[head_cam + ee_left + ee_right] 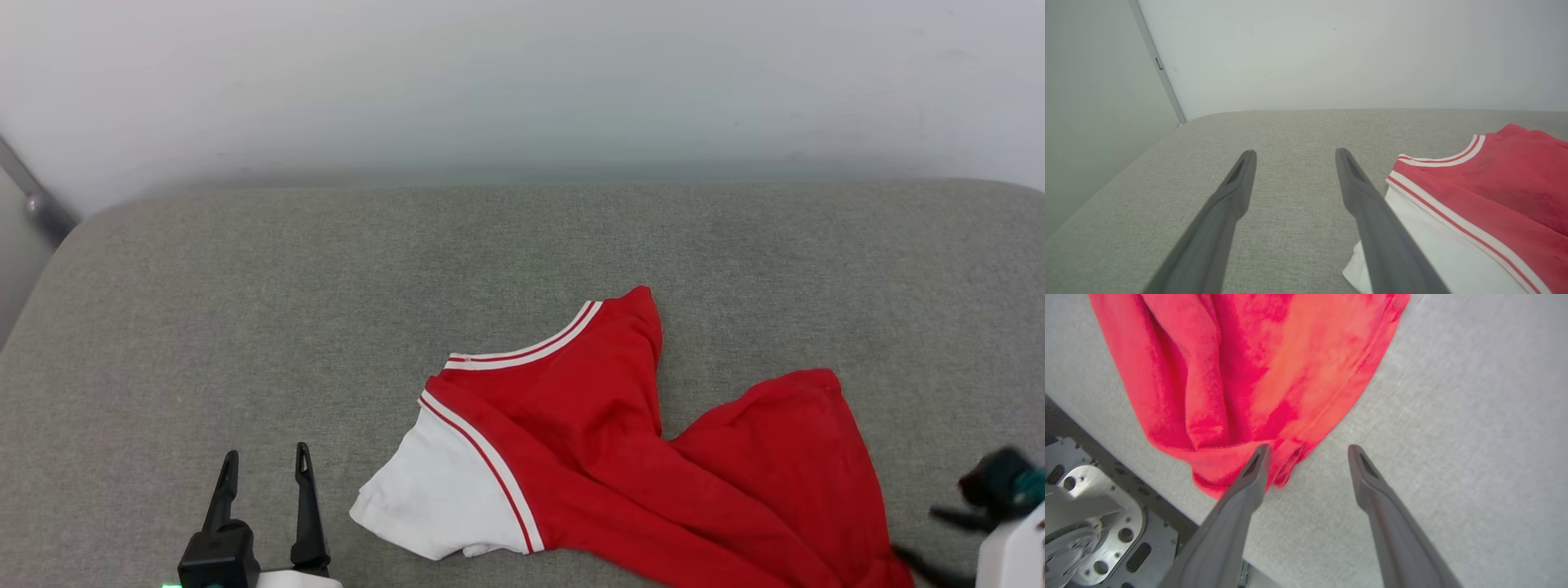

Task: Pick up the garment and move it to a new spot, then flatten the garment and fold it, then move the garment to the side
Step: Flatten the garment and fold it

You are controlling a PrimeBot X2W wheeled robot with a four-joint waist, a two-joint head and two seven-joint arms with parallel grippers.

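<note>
The garment (pixel 620 457) lies crumpled on the grey cushioned surface (pixel 326 310), red with one white sleeve (pixel 441 498) and striped trim facing left. Its lettering is hidden. To the left of the sleeve, my left gripper (pixel 267 453) stands open with nothing between its fingers; the left wrist view shows the same gripper (pixel 1294 153) beside the garment (pixel 1486 196). My right gripper (pixel 914 532) is blurred at the lower right, by the garment's right end. In the right wrist view it (pixel 1308 447) is open over the garment's (pixel 1257 367) red hem corner, holding nothing.
A pale wall (pixel 522 82) rises behind the cushion's far edge. A grey metal rail (pixel 37 204) runs down at the far left. My metal base (pixel 1090 522) shows below the cushion's near edge. Bare cushion stretches left of and beyond the garment.
</note>
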